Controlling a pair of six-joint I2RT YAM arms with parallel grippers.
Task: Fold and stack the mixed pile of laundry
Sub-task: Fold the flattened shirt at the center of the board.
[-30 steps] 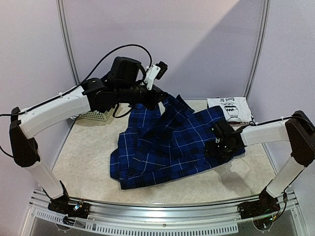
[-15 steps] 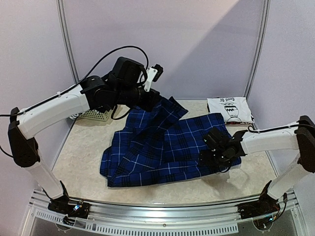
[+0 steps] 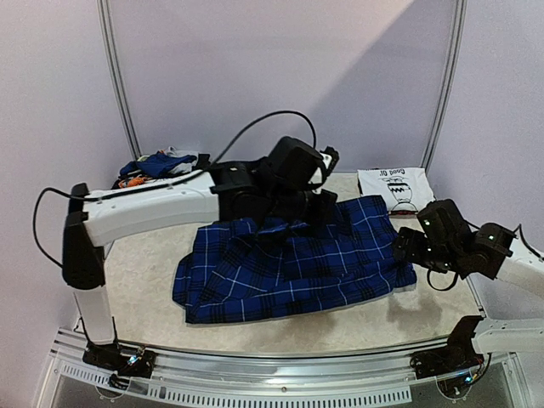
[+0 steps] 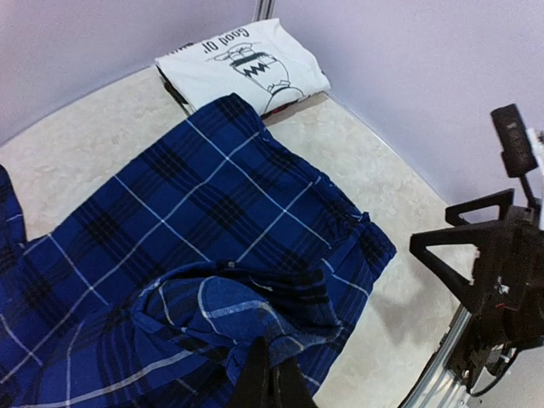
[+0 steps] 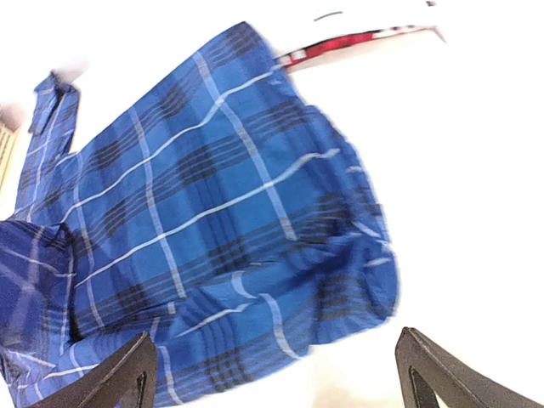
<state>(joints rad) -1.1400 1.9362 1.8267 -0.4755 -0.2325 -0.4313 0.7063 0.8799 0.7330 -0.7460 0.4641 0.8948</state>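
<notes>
A blue-and-black plaid shirt (image 3: 289, 272) lies spread across the middle of the table. My left gripper (image 3: 297, 219) reaches over it from the left and is shut on a raised fold of the plaid shirt (image 4: 255, 314), pinched between its fingertips (image 4: 255, 382). At the shirt's right edge (image 5: 357, 280) my right gripper (image 3: 410, 251) stands open just off the cloth, holding nothing. The rest of the mixed laundry pile (image 3: 157, 164), blue, grey and orange pieces, sits at the back left.
A folded white garment with a black cartoon print (image 3: 395, 185) lies at the back right corner on other folded pieces, close to the plaid shirt's far corner (image 4: 225, 106). Purple walls close the back and sides. The metal rail (image 3: 272, 361) runs along the near edge.
My left arm has swung right and lower, carrying its fold of the shirt over the middle. The right gripper has drawn back to the right, off the shirt's edge, and spread a little wider.
</notes>
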